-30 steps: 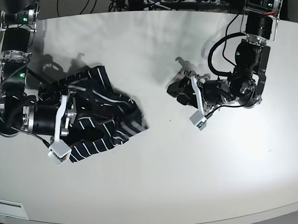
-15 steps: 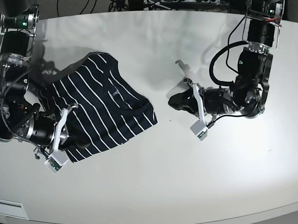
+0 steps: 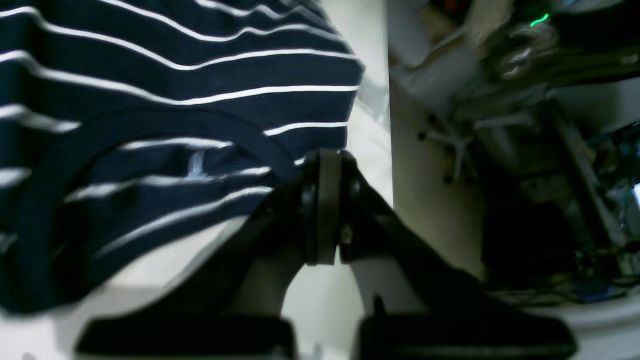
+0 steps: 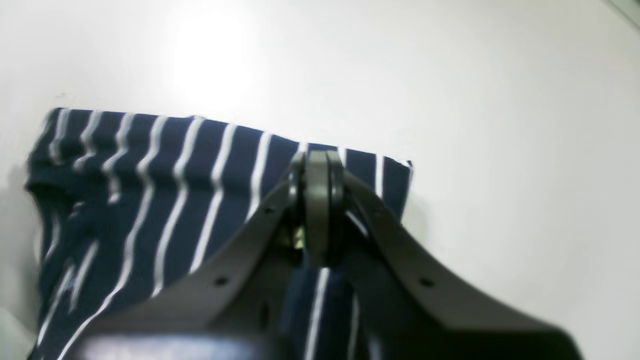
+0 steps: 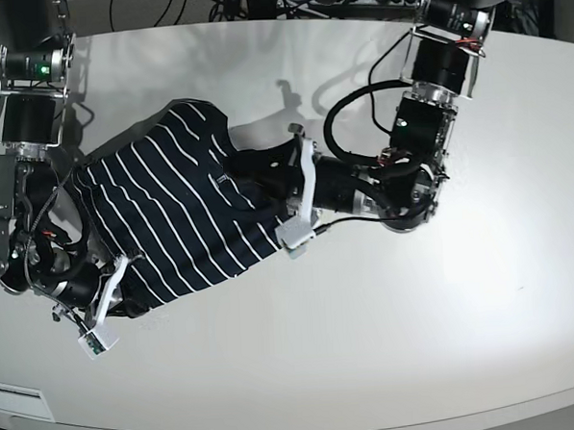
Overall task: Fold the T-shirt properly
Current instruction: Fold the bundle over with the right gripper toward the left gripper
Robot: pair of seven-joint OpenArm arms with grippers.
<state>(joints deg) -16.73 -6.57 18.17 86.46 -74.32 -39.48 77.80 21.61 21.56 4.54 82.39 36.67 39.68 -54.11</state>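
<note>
Navy fabric with thin white stripes makes up the one T-shirt (image 5: 176, 216), which lies spread on the white surface (image 5: 390, 344), toward the left side of the base view. Its neck opening, with a small pale label inside, faces the middle of the surface.

Two arms reach to it, one at each end. The left gripper (image 5: 266, 182), on the right of the base view, lies over the shirt's neck end; its wrist view shows its two fingers (image 3: 320, 200) pressed together at the rim of the collar, but whether cloth is caught between them I cannot tell. The right gripper (image 5: 113, 292) sits at the shirt's lower left edge; its wrist view shows both fingers (image 4: 317, 200) clenched tight, with striped cloth lying under and around them near a folded edge, but none of it runs up between them, so it grips nothing.

One shirt, two arms, nothing else on the surface.
</note>
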